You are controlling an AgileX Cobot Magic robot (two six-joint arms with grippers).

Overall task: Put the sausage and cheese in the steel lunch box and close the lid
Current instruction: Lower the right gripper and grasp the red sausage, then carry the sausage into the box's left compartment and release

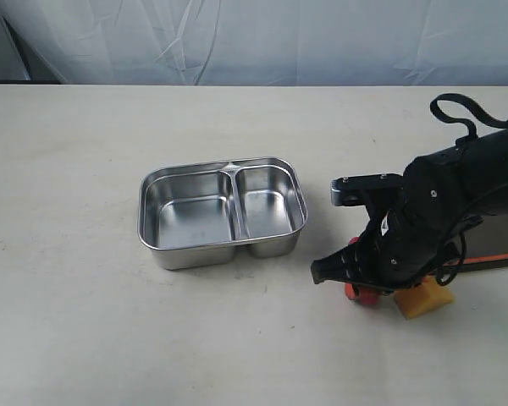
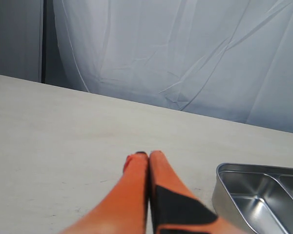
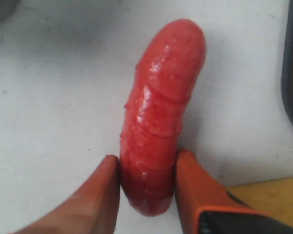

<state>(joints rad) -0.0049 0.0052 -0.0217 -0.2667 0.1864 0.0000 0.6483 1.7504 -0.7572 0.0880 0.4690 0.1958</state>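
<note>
Inspector: Nearest item, the sausage (image 3: 158,126): position?
Recorder: Flat on the table (image 1: 68,296), one end clamped between the fingers of the right gripper (image 3: 147,161). The cheese (image 1: 423,300) sits just beside it.
Inspector: And the lunch box (image 1: 195,254)?
Recorder: Uncovered, well apart from both. The lid (image 1: 495,254) lies at the right edge, mostly behind the arm.
Inspector: Status of the left gripper (image 2: 145,157)?
Recorder: Fingers pressed together, gripping nothing; box corner close by.

Lab tabletop (image 1: 68,338), white cloth backdrop (image 1: 262,42)
</note>
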